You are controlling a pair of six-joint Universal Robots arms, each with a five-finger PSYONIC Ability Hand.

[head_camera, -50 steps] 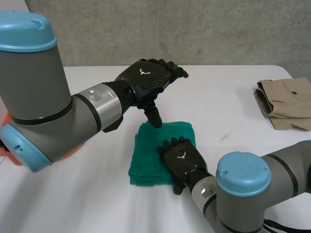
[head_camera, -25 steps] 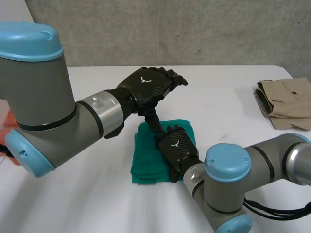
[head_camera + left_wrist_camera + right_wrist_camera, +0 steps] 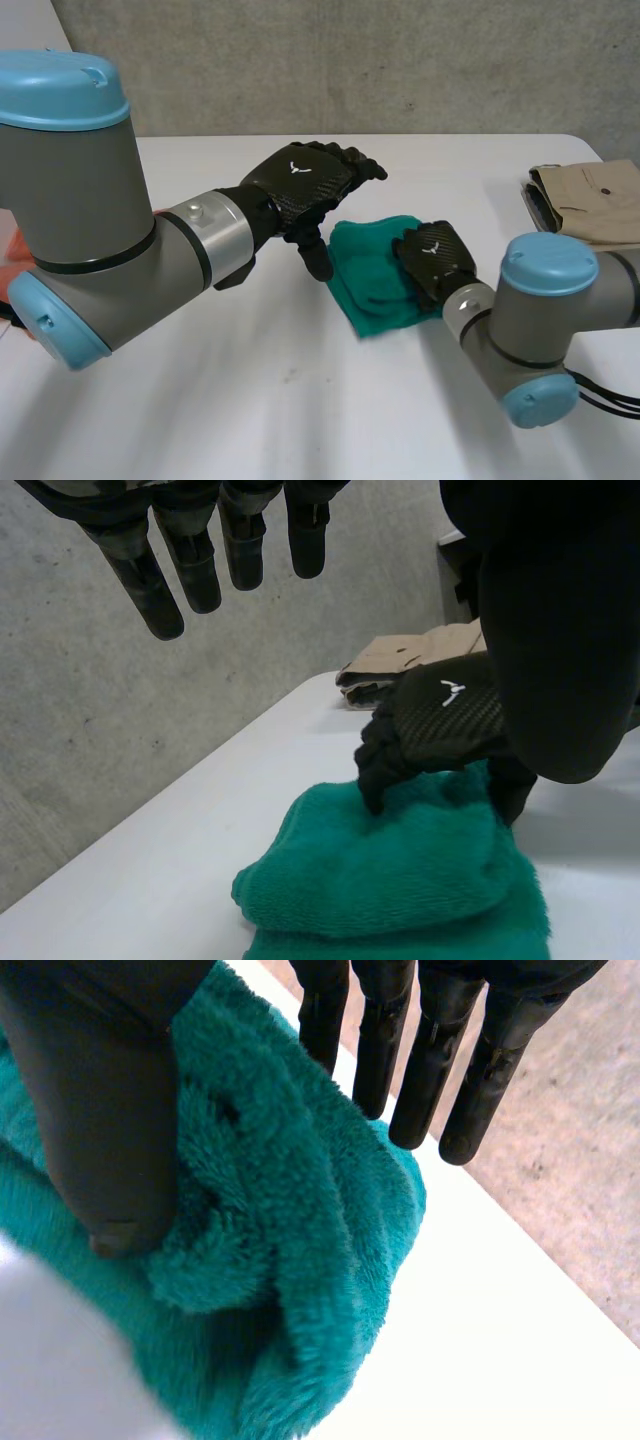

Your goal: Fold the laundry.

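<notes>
**Right hand [image 3: 432, 255] on a folded green towel [image 3: 370, 275] at mid-table [image 3: 200, 400].**
The right hand rests on the towel's right edge, thumb pressing the pile, fingers straight, gripping nothing. The left hand [image 3: 300, 180] hovers just left, fingers relaxed, empty. A folded tan garment [image 3: 590, 210] lies far right.

At least 3 pieces of laundry are out. A fluffy teal-green towel [image 3: 372, 278] [image 3: 400, 870] [image 3: 290, 1210] lies folded near the middle of the white table [image 3: 250, 420], askew to its edges. Its upper layer is bunched into a soft hump. Well apart, at the table's far right edge, sits a folded beige garment [image 3: 592, 208] [image 3: 420, 655].
</notes>
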